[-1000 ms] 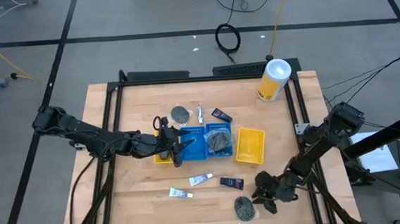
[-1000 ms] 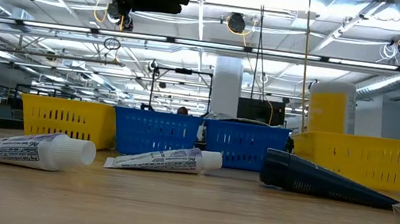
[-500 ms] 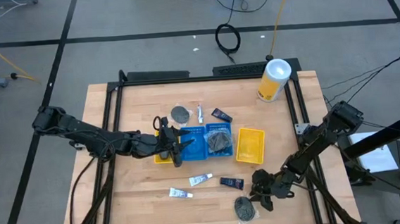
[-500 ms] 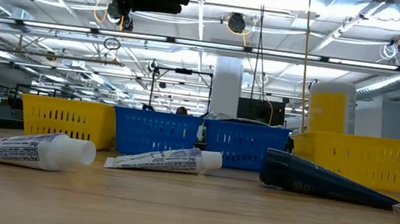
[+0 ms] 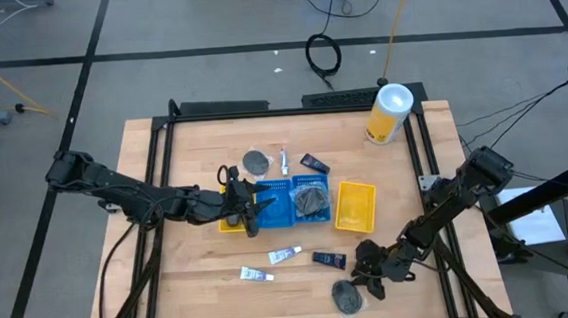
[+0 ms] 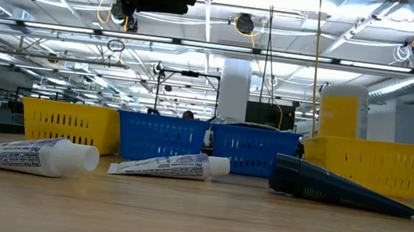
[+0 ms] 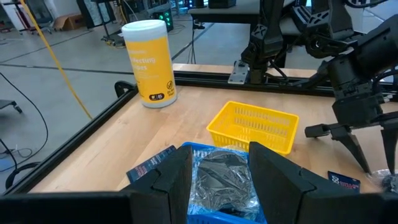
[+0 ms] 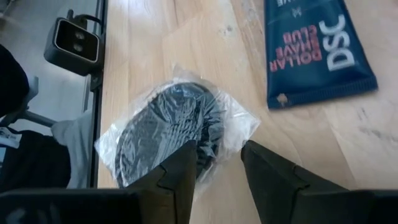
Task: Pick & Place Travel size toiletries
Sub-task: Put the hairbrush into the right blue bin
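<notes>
While the right tool (image 5: pixel 365 274) hovers part-open, empty, wrapped bundle (image 8: pixel 168 134) beneath, navy tube (image 8: pixel 314 50) beside.

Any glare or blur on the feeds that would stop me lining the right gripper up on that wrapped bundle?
Right wrist view: the wrapped bundle is sharp, its clear wrap shows only faint sheen; the gripper's own fingers are crisp in the foreground. Low view: ceiling lights glare brightly, and the bundle is cut off at the picture's edge. High view: even light, soft shadows.

We count three white tubes (image 5: pixel 284 254), two navy packets (image 5: pixel 328 260), three wrapped bundles (image 5: pixel 346 294), four bins (image 5: pixel 355 206), one canister (image 5: pixel 389 113).
</notes>
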